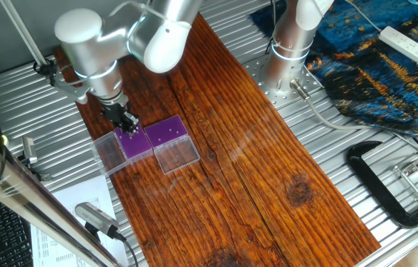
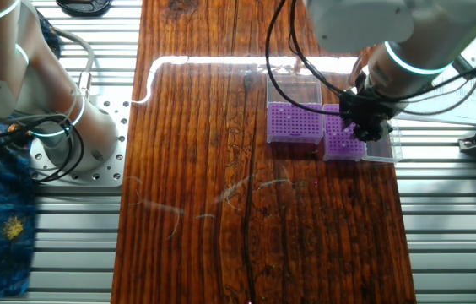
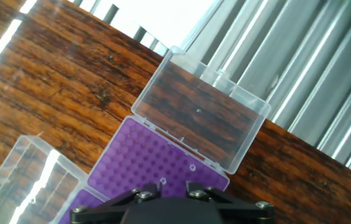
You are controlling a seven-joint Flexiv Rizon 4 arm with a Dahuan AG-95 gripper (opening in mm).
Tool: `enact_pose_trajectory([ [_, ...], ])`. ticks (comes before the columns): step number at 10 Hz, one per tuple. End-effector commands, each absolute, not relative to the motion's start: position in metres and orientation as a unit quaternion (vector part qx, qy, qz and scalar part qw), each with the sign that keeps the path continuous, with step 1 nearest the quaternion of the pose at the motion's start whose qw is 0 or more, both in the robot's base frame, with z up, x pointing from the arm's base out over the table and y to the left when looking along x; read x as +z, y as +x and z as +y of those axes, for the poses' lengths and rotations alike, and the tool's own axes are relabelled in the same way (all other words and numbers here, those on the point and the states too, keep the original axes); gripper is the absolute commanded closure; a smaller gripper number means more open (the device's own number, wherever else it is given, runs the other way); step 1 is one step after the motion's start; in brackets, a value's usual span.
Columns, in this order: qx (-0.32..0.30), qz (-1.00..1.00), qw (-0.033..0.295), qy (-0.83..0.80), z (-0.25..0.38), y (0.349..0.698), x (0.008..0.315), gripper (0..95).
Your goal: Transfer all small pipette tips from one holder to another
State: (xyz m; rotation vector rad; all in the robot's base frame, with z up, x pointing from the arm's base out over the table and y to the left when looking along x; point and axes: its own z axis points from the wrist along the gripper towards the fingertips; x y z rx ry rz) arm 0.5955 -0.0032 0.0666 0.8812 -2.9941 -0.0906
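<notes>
The gripper (image 1: 126, 122) hangs low over the left-hand rack (image 1: 136, 141) in one fixed view, its black fingers right at the purple top; whether they touch it I cannot tell; the second rack (image 1: 168, 132) sits just beside it, the two touching or nearly so, both on the dark wooden board (image 1: 268, 185); each has its clear lid (image 1: 107, 152) folded open and lying flat on the wood.

From the other fixed view the gripper (image 2: 366, 127) covers part of the nearer rack (image 2: 343, 143), and cables and the wrist hide the fingertips; the other rack (image 2: 293, 124) shows its full grid of holes; glare runs along the far edge of the board (image 2: 221, 169).

The hand view looks straight down on one purple top (image 3: 157, 165) with its open lid (image 3: 203, 115) above it; both black fingers of the gripper show at the bottom edge, a gap between them; a second clear lid (image 3: 32, 177) peeks in at lower left.

The fingers stand slightly apart; whether they hold anything, I cannot tell from any view; the tips themselves are too small to pick out with confidence; a few pale specks show on both racks, and that is all.
</notes>
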Motion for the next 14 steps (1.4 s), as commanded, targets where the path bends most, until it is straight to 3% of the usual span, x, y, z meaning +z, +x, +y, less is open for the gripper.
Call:
enact_pose_trajectory([
  [1, -0.021, -0.961, 0.013, 0.275, 0.0008, 0.5965, 0.0635, 76.0],
  [8, -0.02, -0.962, 0.012, 0.274, 0.0031, 0.5967, 0.0571, 76.0],
  [9, -0.02, -0.962, 0.012, 0.273, 0.0032, 0.5968, 0.0564, 95.0],
  [13, -0.022, -0.961, 0.012, 0.274, 0.0043, 0.5966, 0.0555, 95.0],
  [14, -0.022, -0.961, 0.012, 0.276, 0.0043, 0.5966, 0.0562, 76.0],
])
